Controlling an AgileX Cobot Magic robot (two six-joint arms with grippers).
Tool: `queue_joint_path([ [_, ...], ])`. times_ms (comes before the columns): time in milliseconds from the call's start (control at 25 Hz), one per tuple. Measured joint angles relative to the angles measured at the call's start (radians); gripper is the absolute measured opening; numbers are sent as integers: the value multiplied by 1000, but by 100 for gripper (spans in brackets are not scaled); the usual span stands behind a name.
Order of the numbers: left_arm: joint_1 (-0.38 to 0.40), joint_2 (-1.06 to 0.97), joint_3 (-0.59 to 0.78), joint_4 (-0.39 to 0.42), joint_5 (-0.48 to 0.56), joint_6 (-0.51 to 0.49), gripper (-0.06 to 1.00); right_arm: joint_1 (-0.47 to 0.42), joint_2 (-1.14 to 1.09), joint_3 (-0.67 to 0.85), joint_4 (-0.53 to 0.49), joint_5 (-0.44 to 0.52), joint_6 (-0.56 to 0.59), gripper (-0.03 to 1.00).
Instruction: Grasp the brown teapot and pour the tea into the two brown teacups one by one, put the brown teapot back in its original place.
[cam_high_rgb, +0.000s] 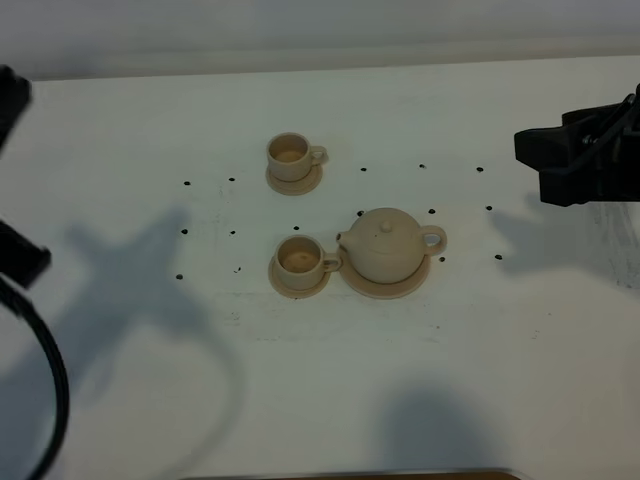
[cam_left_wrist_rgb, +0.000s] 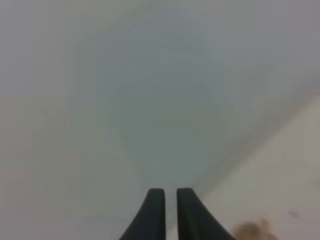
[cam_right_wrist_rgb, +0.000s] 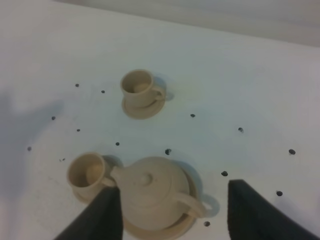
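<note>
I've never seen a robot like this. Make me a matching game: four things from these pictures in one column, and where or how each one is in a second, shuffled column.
Things:
1. teapot
2. far cup
3. left gripper
4. right gripper

Place or state:
A. open, holding nothing
B. on the widest saucer
C. shut
D. on a small saucer, behind the other cup

Pairs: 1-B, 2-D, 3-C, 4-A
</note>
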Motion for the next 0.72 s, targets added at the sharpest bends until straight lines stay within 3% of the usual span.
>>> queue_joint_path([
  [120, 0, -10, -11, 417, 60, -284, 12, 0, 0, 0, 1, 0, -6, 45],
  [280, 0, -62, -54, 1019, 150, -855, 12, 0, 0, -1, 27, -2, -25, 45],
  [400, 0, -134, -67, 1321, 232, -1202, 12, 0, 0, -2, 63, -2, -54, 45],
  [520, 0, -221, -68, 1445, 338, -1422, 12, 0, 0, -2, 105, -1, -81, 45],
  [720, 0, -344, -68, 1475, 539, -1712, 12, 0, 0, -3, 145, 22, -116, 45],
])
